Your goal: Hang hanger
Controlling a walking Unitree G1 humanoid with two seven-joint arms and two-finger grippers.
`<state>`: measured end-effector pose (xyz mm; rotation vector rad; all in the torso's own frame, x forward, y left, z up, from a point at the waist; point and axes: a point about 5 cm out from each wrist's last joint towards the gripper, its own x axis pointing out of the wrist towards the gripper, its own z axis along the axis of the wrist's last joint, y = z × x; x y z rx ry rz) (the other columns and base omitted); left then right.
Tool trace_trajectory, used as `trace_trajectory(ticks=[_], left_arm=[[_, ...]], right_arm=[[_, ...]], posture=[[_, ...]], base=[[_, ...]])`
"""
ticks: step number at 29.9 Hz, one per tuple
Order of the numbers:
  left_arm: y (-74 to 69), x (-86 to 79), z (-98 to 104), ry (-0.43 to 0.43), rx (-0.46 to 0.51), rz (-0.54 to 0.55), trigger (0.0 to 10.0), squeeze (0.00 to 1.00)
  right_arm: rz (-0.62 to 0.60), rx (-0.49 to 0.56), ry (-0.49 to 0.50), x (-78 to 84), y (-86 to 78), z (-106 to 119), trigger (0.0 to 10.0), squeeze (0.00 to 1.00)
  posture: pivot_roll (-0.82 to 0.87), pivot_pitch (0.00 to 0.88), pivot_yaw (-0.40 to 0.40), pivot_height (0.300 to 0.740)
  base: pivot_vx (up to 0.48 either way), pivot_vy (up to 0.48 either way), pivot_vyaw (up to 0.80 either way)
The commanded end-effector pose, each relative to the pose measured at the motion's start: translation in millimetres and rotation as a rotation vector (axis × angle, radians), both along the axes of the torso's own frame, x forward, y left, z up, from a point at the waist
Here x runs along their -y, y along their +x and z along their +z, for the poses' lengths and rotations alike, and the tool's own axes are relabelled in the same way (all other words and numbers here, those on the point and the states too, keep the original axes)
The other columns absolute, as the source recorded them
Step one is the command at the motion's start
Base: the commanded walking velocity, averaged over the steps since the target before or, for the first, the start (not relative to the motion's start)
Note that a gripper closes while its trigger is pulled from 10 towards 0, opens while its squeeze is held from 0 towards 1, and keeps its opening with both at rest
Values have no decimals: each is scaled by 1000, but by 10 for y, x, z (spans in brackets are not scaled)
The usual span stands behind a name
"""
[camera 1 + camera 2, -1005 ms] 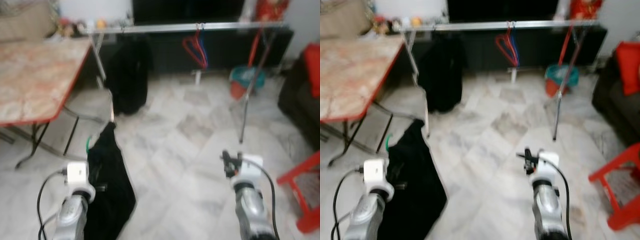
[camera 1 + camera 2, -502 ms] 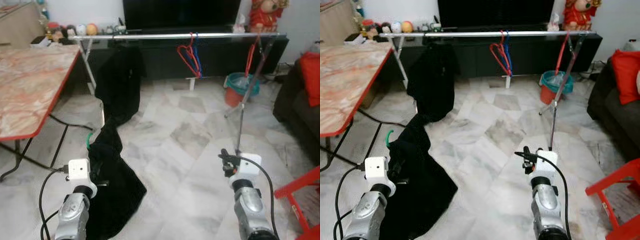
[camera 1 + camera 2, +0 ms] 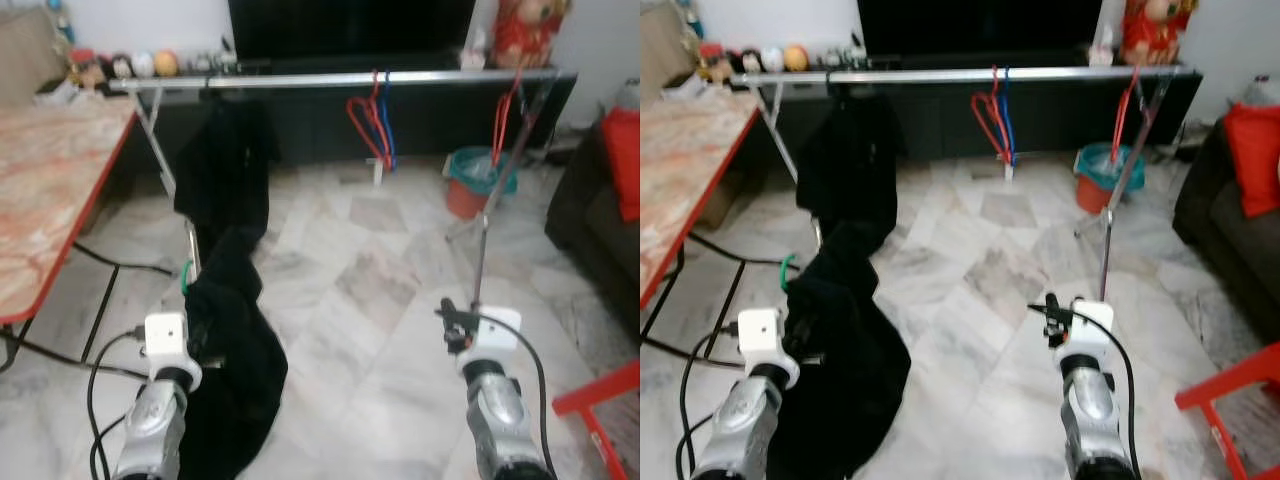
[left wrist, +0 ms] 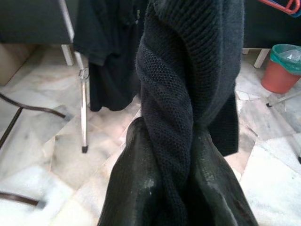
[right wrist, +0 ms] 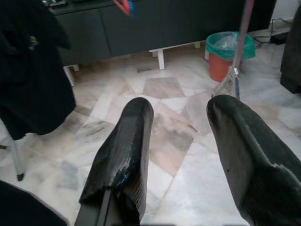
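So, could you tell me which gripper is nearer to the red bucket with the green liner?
Right. The right gripper is out over the floor on the red bucket's side, open. The left gripper is further across, shut on the black garment.

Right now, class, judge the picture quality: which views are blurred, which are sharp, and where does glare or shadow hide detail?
Left eye view: softly blurred throughout, the silver clothes rail smeared. Right eye view: slightly crisper, with pale glare on the white marble floor. Left wrist view: the black knitted garment shows sharp weave, the left gripper dark against it. Right wrist view: the right gripper looms large, its black fingers glossy.
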<state>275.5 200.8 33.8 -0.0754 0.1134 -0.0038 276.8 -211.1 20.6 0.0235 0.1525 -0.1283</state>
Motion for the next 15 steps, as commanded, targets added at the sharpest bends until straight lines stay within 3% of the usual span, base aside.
trace_trajectory(ticks=[1,15], left_arm=[[35,-19,77,10,32,-1,10000,0],[43,56,65,2,30,-13,10000,0]], right_arm=[[-4,15,5,-5,27,39,10000,0],[4,11,-8,53,40,64,10000,0]], posture=[[-70,0,36,740],[-70,0,16,740]], base=[[341,0,0],[342,0,0]])
